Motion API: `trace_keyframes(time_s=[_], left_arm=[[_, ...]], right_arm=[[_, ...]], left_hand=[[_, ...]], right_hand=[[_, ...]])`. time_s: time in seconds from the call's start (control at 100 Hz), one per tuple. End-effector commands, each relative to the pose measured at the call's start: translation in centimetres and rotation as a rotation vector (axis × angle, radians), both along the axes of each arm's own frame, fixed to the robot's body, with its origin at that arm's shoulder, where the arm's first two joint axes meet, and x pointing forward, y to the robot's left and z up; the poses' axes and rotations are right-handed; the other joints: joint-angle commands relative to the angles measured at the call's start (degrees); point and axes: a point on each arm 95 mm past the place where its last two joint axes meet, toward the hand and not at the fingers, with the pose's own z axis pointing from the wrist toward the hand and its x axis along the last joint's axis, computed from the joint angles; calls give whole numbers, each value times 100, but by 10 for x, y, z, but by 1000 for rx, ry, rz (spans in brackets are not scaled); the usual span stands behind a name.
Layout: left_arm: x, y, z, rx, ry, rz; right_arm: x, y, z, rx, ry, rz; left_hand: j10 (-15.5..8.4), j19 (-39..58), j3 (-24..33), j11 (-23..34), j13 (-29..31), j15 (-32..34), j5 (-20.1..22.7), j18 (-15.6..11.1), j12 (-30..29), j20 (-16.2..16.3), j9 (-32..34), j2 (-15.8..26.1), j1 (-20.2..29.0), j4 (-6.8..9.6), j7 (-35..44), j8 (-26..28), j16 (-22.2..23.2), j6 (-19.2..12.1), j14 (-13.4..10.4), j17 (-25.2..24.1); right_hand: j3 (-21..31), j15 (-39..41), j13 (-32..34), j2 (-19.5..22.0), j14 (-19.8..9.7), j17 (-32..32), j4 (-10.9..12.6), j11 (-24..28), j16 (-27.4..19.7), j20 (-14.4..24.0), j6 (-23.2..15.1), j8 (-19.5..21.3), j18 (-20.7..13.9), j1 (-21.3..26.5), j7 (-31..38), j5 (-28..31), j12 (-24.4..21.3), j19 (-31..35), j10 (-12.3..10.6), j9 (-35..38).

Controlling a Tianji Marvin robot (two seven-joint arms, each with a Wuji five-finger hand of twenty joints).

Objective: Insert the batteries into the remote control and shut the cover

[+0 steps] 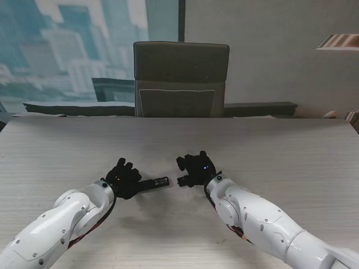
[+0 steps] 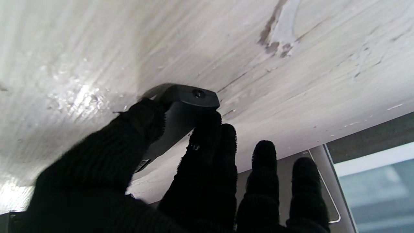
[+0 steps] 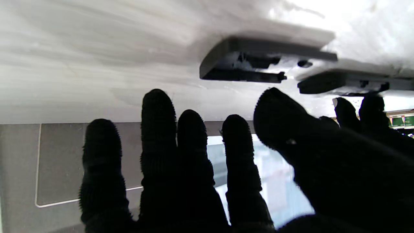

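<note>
My left hand (image 1: 123, 178) holds the dark remote control (image 1: 155, 183), which sticks out toward the right, low over the table. The left wrist view shows the remote control (image 2: 189, 97) pinched between thumb and fingers (image 2: 207, 139). My right hand (image 1: 193, 168) hovers just right of the remote's free end, open, with its fingers (image 3: 158, 129) spread. In the right wrist view a dark flat piece (image 3: 258, 61), seemingly the cover, lies on the table by the thumb, next to the remote control (image 3: 343, 82). I see no batteries.
The pale wood-grain table (image 1: 269, 145) stretches wide on both sides of the hands. A grey office chair (image 1: 180, 78) stands at the far edge, with a window behind it.
</note>
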Motion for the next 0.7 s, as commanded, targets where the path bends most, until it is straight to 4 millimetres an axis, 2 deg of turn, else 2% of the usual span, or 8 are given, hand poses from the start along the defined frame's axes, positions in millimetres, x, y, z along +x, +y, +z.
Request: trace_keyframes(time_s=[0.0, 0.03, 0.05, 0.08, 0.25, 0.36, 0.54, 0.69], left_arm=[[-17, 5, -31, 42, 96, 8], [-17, 5, -31, 42, 96, 8], [-17, 5, -31, 41, 96, 9], [-17, 5, -31, 41, 96, 9], [-17, 5, -31, 40, 96, 8], [-17, 5, -31, 40, 97, 7], [-16, 5, -31, 41, 98, 7], [-16, 5, -31, 42, 99, 6]], right_arm=[[-3, 5, 3, 10, 7, 12], [-4, 5, 4, 11, 8, 12], [-4, 4, 4, 11, 11, 13], [-5, 4, 5, 9, 16, 15], [-11, -1, 4, -25, 34, 47], [-14, -2, 3, -51, 41, 62], [-14, -3, -1, -68, 45, 60], [-12, -3, -2, -67, 44, 55]], left_hand=[[-89, 93, -163, 109, 47, 68, 276, 49, 68, -75, 32, -48, 649, 129, 527, 175, -46, -1706, 60, -44], [-91, 93, -165, 110, 43, 66, 279, 49, 69, -75, 33, -49, 649, 130, 530, 177, -47, -1714, 68, -44], [-85, 93, -164, 109, 45, 68, 279, 49, 68, -75, 30, -51, 649, 130, 530, 177, -46, -1714, 69, -44], [-88, 93, -163, 110, 41, 67, 277, 49, 69, -75, 31, -51, 651, 131, 527, 175, -46, -1701, 68, -43], [-94, 93, -167, 106, 42, 68, 277, 53, 67, -76, 28, -44, 648, 131, 525, 173, -46, -1696, 71, -43], [-86, 92, -170, 108, 48, 69, 278, 50, 68, -77, 36, -45, 649, 132, 526, 175, -45, -1718, 65, -44], [-90, 93, -174, 110, 62, 74, 283, 49, 69, -77, 38, -41, 648, 134, 528, 175, -42, -1711, 79, -43], [-88, 96, -175, 107, 67, 75, 286, 56, 68, -76, 33, -44, 644, 134, 528, 175, -41, -1716, 66, -39]], right_hand=[[20, -68, -170, 160, 72, -164, 354, -55, 32, 70, 159, 185, 47, -230, -343, -164, 131, -70, 56, -237], [50, -110, -256, 185, 86, -227, 596, -94, 48, 70, 226, 393, 56, -326, -550, -148, 129, -107, 69, -303], [57, -138, -321, 186, 95, -277, 781, -122, 65, 69, 269, 797, 56, -381, -797, -141, 125, -137, 84, -353], [67, -173, -413, 105, 104, -337, 833, -160, 66, 62, 309, 912, 52, -423, -966, -181, 114, -169, 95, -432], [60, -554, -998, -735, 139, -708, 728, -445, -4, -44, 449, 716, 39, -529, -1710, -538, 15, -428, 136, -973], [109, -724, -1227, -1069, 131, -847, 689, -558, -37, -89, 491, 631, 17, -548, -1909, -686, -26, -518, 157, -1235], [149, -773, -1369, -1031, 108, -919, 685, -563, -30, -102, 490, 615, -18, -497, -1929, -713, -28, -545, 182, -1388], [96, -751, -1376, -762, 99, -922, 697, -530, -3, -95, 503, 629, -32, -512, -1881, -687, -24, -525, 189, -1405]])
